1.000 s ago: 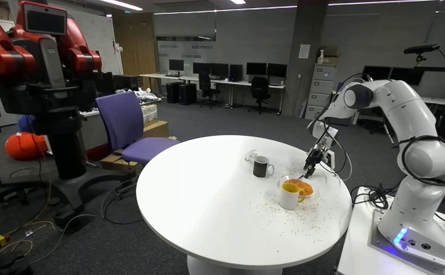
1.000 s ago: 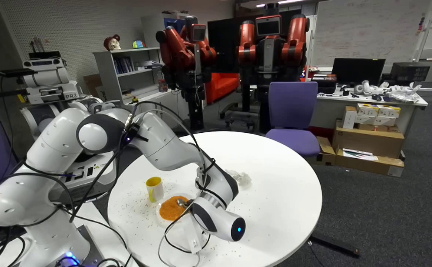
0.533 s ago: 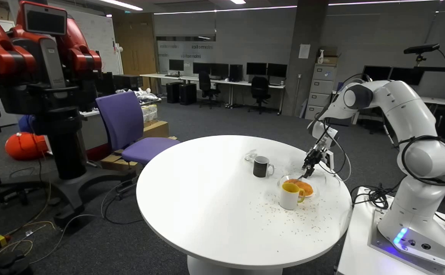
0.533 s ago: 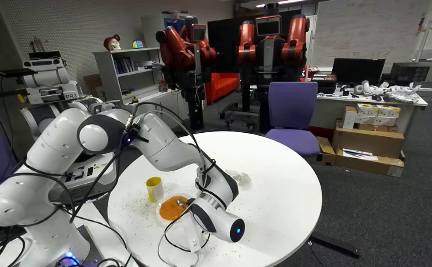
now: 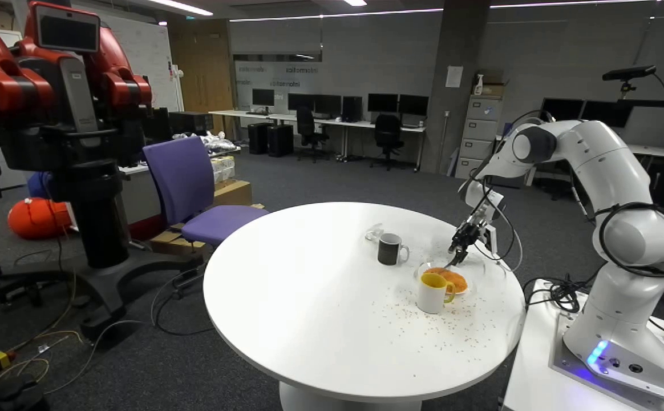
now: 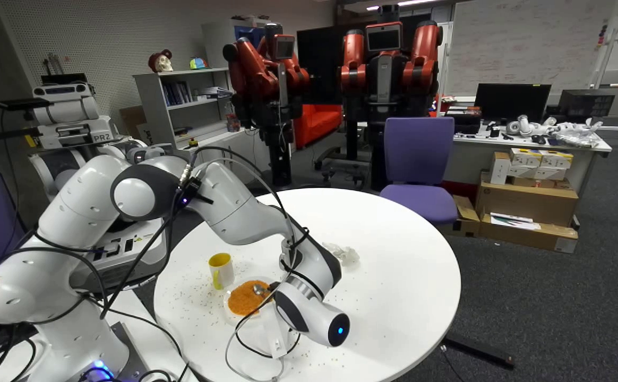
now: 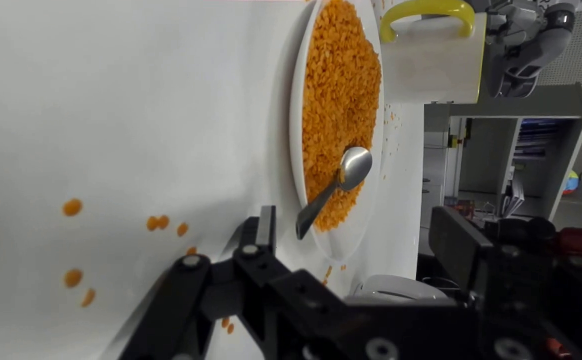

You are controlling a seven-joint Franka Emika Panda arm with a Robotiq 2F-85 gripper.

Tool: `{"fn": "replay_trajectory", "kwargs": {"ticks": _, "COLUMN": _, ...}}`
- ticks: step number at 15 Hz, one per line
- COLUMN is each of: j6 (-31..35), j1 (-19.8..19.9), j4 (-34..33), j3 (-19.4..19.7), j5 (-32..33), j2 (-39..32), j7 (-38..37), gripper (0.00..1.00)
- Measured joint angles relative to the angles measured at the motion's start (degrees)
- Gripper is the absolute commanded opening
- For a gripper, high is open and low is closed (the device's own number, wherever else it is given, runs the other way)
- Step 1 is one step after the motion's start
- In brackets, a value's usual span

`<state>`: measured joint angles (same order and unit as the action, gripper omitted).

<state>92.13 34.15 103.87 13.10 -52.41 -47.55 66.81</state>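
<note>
In the wrist view, the claw (image 7: 363,228) is spread wide near a spoon (image 7: 343,181) lying on orange grains (image 7: 340,100) at six o'clock in a white plate (image 7: 296,120). A yellow-handled mug (image 7: 431,65) stands at its two o'clock.

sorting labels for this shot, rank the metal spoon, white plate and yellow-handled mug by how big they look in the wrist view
1. White plate, the largest even though the picture's top edge cuts it off
2. Yellow-handled mug, standing beyond the plate
3. Metal spoon, clearly the smallest
</note>
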Motion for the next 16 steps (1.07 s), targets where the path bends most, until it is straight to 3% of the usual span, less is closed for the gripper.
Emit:
{"fn": "replay_trajectory", "kwargs": {"ticks": 5, "j6": -0.1, "j1": 0.0, "j4": 0.0, "j3": 0.0, "j5": 0.0, "j2": -0.4, "j7": -0.5, "gripper": 0.83}}
{"fn": "replay_trajectory", "kwargs": {"ticks": 8, "j6": -0.2, "j1": 0.0, "j4": 0.0, "j3": 0.0, "j5": 0.0, "j2": -0.5, "j7": -0.7, "gripper": 0.64}}
{"fn": "replay_trajectory", "kwargs": {"ticks": 10, "j6": -0.2, "j1": 0.0, "j4": 0.0, "j3": 0.0, "j5": 0.0, "j2": -0.7, "j7": -0.7, "gripper": 0.45}}
{"fn": "replay_trajectory", "kwargs": {"ticks": 13, "j6": -0.2, "j1": 0.0, "j4": 0.0, "j3": 0.0, "j5": 0.0, "j2": -1.1, "j7": -0.7, "gripper": 0.42}}
{"fn": "replay_trajectory", "kwargs": {"ticks": 16, "j6": -0.2, "j1": 0.0, "j4": 0.0, "j3": 0.0, "j5": 0.0, "j2": -1.3, "j7": -0.8, "gripper": 0.50}}
